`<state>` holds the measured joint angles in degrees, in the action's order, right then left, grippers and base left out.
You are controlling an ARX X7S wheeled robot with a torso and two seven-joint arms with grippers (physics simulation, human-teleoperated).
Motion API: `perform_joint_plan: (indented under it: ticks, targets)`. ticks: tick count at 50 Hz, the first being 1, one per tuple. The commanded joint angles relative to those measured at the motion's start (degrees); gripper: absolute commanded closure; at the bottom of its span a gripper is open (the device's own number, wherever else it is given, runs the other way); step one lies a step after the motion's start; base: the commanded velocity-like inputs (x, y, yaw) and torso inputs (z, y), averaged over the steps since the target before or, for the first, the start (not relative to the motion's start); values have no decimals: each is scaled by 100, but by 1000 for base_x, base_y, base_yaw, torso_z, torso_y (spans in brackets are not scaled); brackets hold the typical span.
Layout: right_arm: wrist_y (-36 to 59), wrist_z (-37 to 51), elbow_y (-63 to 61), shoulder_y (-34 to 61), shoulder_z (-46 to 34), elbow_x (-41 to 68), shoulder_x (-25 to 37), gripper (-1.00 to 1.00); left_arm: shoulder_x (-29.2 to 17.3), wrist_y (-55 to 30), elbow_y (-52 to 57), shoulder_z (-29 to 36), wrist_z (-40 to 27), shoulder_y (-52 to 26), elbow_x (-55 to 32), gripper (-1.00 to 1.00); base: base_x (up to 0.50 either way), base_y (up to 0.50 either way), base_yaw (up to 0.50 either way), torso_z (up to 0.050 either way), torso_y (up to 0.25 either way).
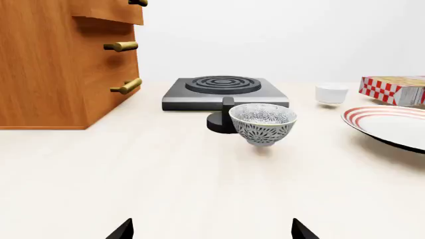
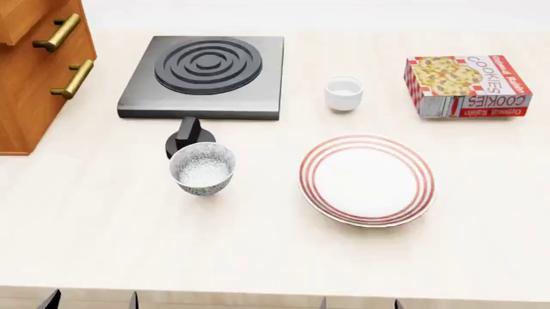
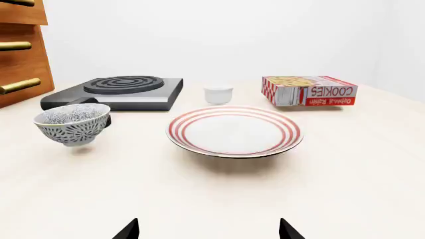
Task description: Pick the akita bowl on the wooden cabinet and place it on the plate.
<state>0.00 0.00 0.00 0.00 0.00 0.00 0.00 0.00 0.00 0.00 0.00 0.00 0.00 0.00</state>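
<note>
Black pointed claw (image 1: 212,230) tips

We count one patterned bowl (image 2: 202,168), one red-ringed plate (image 2: 367,179), one small white cup (image 2: 344,93), one black stove (image 2: 206,74) with one knob (image 2: 188,136), one cookie box (image 2: 467,85), and one wooden cabinet (image 2: 30,71) showing two brass handles in the head view.

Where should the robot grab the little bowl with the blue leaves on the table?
Probably by its rim, coming straight down from above. The patterned bowl stands upright with its mouth open, so one finger can go inside the thin wall and one outside. The side away from the stove's black knob looks freer.
</note>
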Motion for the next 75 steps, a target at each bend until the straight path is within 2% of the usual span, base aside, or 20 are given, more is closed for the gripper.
perform_joint_plan:
  ticks: [1, 42, 53, 59, 62, 75]
  targets:
    - [-13, 55, -16, -2, -110, 143, 95, -100, -96, -20, -46, 87, -89, -51, -114, -100, 0, 0, 0, 0, 0]
    - [8, 575, -148, -19, -538, 515, 507, -100, -485, 74, -112, 522, -602, -76, -545, -100, 0, 2, 0, 0, 0]
    - [38, 665, -149, -3, -602, 615, 569, -100, -552, 58, -147, 605, -694, -111, -606, -100, 0, 451, 0, 0, 0]
    - [-20, 694, -132, 0, -609, 710, 593, -100, -597, 129, -95, 664, -719, -73, -628, -100, 0, 49, 0, 0, 0]
    - [-40, 711, -131, 2, -629, 728, 609, -100, -648, 406, -39, 701, -595, 16, -716, -100, 0, 0, 0, 24, 5]
    - [-78, 786, -122, 11, -695, 809, 674, -100, -703, 254, -75, 784, -724, -48, -722, -100, 0, 0, 0, 50, 59]
